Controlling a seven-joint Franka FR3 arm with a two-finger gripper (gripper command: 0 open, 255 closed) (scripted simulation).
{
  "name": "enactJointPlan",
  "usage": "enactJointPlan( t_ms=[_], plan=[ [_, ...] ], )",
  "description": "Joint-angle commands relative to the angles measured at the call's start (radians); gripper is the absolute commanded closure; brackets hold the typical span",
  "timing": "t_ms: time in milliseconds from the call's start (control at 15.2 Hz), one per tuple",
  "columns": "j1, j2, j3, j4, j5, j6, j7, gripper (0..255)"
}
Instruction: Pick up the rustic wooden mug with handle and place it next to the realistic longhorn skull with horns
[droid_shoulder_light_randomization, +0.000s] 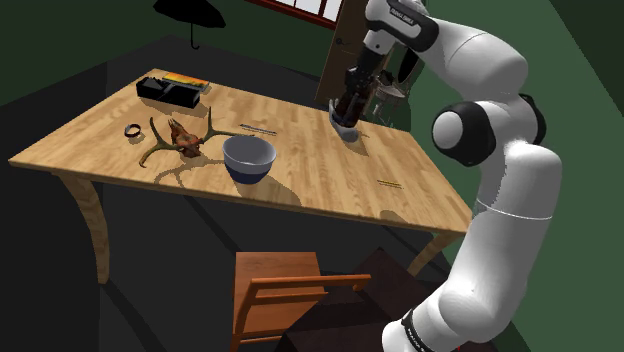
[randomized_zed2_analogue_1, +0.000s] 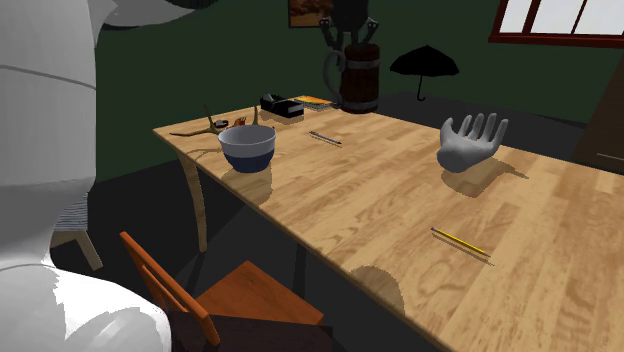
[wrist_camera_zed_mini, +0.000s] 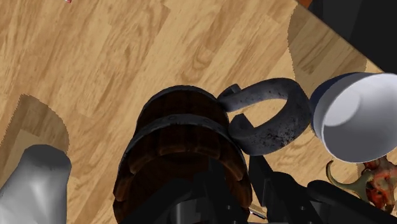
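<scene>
While your gripper (randomized_zed2_analogue_1: 350, 35) hangs over the worktop (randomized_zed2_analogue_1: 400, 200), it's clamped on the top of the wooden mug (randomized_zed2_analogue_1: 361, 85), one finger on each side. The mug hangs upright straight under it. It looks lifted off the wood, with its shadow thrown off to one side in the wrist view.

The mug is a dark brown barrel with lighter grey bands. Its grey loop handle (wrist_camera_zed_mini: 270, 118) sticks out sideways from the gripper, toward the bowl (wrist_camera_zed_mini: 356, 124).

A grey hand model (droid_shoulder_light_randomization: 343, 126) stands fingers-up on the worktop, on the side away from the handle. It is off to one side of the mug, with a clear gap between them.

The bowl has a blue outside and a pale inside. It sits on the handle side, a fair way off from the gripper.

The longhorn skull (droid_shoulder_light_randomization: 182, 140) lies past the bowl, farther still from your gripper. It is reddish-brown with pale horns spread flat on the wood, and it is well apart from the mug.

Beyond the skull there's a black box (droid_shoulder_light_randomization: 170, 90) at the far end, and a small dark ring (droid_shoulder_light_randomization: 132, 130) near the horns.

A thin pen (droid_shoulder_light_randomization: 258, 128) lies between your gripper and the skull. A yellow pencil (droid_shoulder_light_randomization: 390, 183) lies back toward the arm's stand.

A wooden chair (droid_shoulder_light_randomization: 280, 295) is tucked at the worktop's near edge.
</scene>
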Motion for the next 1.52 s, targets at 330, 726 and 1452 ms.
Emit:
enactJointPlan(
  t_ms=[330, 726, 1452],
  plan=[
    [0.088, 0.067, 0.038, 0.102, -0.007, -0.020, 0.140, 255],
    [0.130, 0.190, 0.067, 0.290, 0.004, -0.076, 0.244, 255],
    [0.187, 0.084, 0.057, -0.038, -0.022, 0.144, 0.225, 255]
  ],
)
